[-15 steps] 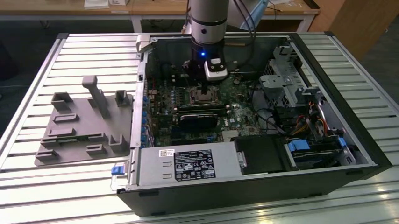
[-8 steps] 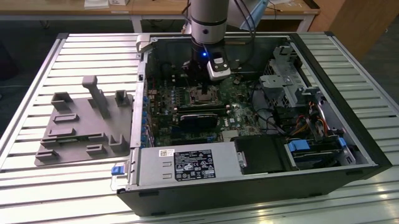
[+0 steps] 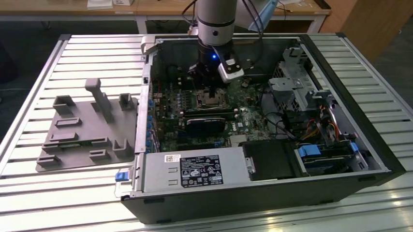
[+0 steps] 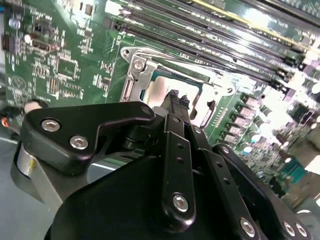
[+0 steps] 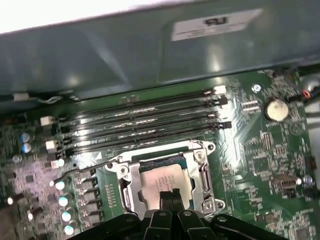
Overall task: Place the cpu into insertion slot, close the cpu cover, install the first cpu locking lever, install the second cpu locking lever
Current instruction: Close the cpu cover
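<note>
The cpu [image 5: 159,176] lies flat with its pale metal face up in the insertion slot [image 5: 162,161] on the green motherboard. The silvery cpu cover [image 5: 131,182] lies down around it as a frame. A thin locking lever [image 5: 75,170] sticks out from the socket's corner over the capacitors. My gripper [image 5: 170,194] is shut, its black fingertips together just above the chip's edge with nothing between them. In the second wrist view the gripper [image 4: 175,97] points at the cpu [image 4: 161,89] inside the cover [image 4: 134,75]. In the exterior view the gripper [image 3: 212,92] hangs over the socket [image 3: 210,100] in the open computer case.
Long black memory slots [image 5: 145,125] run beside the socket, with the case wall [image 5: 125,50] behind them. A coin battery [image 5: 276,110] sits on the board. Outside the case lie a grey fixture tray [image 3: 84,130] and a slatted table [image 3: 38,193]. The power supply [image 3: 187,171] and drive cage [image 3: 297,87] crowd the case.
</note>
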You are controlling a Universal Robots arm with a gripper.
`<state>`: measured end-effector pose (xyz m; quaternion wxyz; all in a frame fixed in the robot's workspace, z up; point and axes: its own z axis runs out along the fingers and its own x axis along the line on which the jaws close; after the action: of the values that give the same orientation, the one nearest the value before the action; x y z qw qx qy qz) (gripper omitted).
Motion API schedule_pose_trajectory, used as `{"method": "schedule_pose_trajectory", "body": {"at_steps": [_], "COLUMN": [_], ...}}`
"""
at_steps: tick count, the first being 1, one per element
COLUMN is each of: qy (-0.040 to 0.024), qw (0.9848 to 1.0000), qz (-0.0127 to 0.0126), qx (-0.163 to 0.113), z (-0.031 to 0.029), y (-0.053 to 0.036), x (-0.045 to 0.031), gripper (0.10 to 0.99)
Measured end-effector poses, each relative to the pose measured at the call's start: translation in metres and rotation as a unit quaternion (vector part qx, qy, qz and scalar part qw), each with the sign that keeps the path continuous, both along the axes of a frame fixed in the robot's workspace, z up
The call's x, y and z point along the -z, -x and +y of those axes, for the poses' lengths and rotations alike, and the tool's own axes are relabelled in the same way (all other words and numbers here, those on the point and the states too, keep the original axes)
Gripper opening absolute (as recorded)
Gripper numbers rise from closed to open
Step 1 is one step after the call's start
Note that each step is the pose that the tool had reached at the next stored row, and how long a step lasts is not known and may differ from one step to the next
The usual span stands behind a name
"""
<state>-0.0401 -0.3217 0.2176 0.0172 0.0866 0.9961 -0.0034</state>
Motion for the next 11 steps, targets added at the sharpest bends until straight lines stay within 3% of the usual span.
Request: {"method": "schedule_pose_trajectory", "body": {"at_steps": [4, 11], "qy": [0.002, 0.0026], "qw": [0.9997, 0.9996], "qz": [0.0, 0.0], "qx": [-0.026, -0.027], "z": [-0.0001, -0.0025], "y": [0.0, 0.0015], "x": [0.0002, 0.0015], "gripper": [0.106, 0.106]}}
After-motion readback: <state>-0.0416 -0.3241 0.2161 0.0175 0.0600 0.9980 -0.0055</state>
